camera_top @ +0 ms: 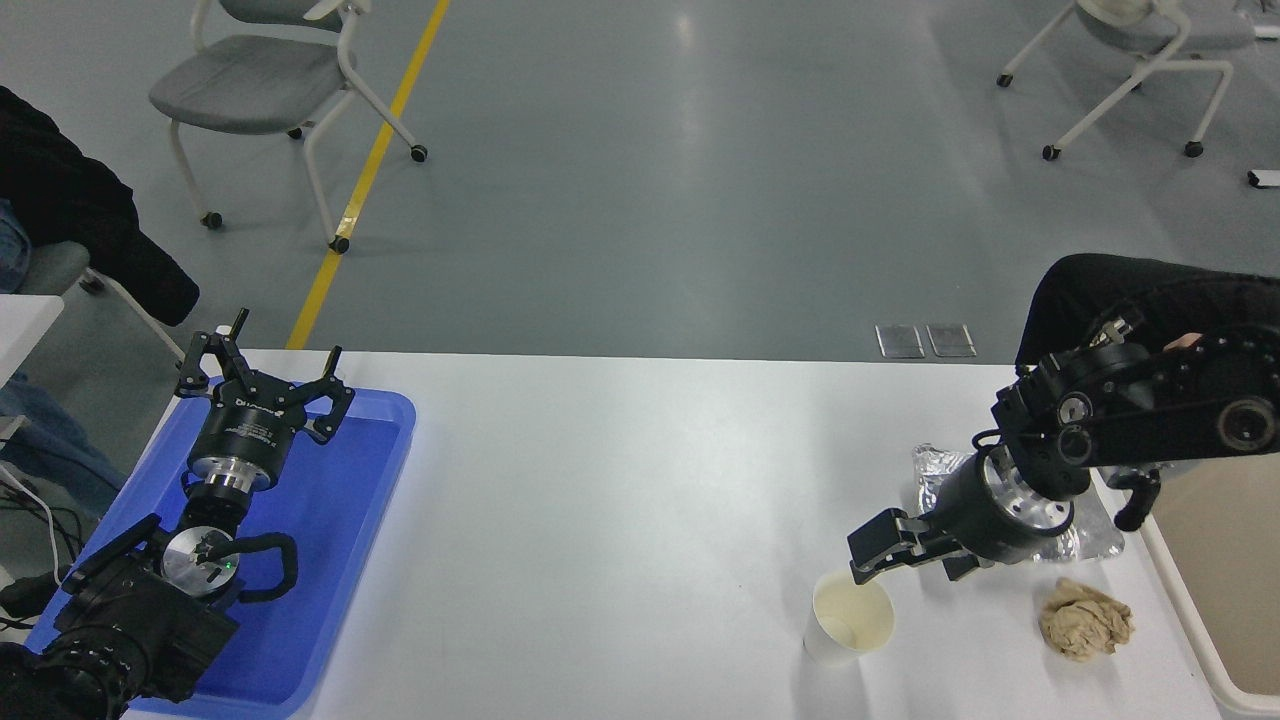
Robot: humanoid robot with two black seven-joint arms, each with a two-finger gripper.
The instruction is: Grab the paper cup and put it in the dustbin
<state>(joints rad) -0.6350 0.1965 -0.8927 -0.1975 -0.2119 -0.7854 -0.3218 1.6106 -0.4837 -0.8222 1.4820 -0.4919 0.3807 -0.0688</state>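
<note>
The paper cup (848,618) stands upright on the white table (620,500) near its front right, white with a cream inside. My right gripper (905,560) is open and hangs well above the cup's rim, still coming down and not holding it. The beige dustbin (1195,625) stands at the table's right edge, only partly in view. My left gripper (272,365) is open and parked over the blue tray (330,560) at the lower left.
A crinkled silver foil tray (935,475) lies behind the right gripper, mostly hidden by it. A crumpled brown paper ball (1085,620) lies right of the cup. A dark-jacketed person (70,230) sits at the far left. Chairs stand on the floor behind.
</note>
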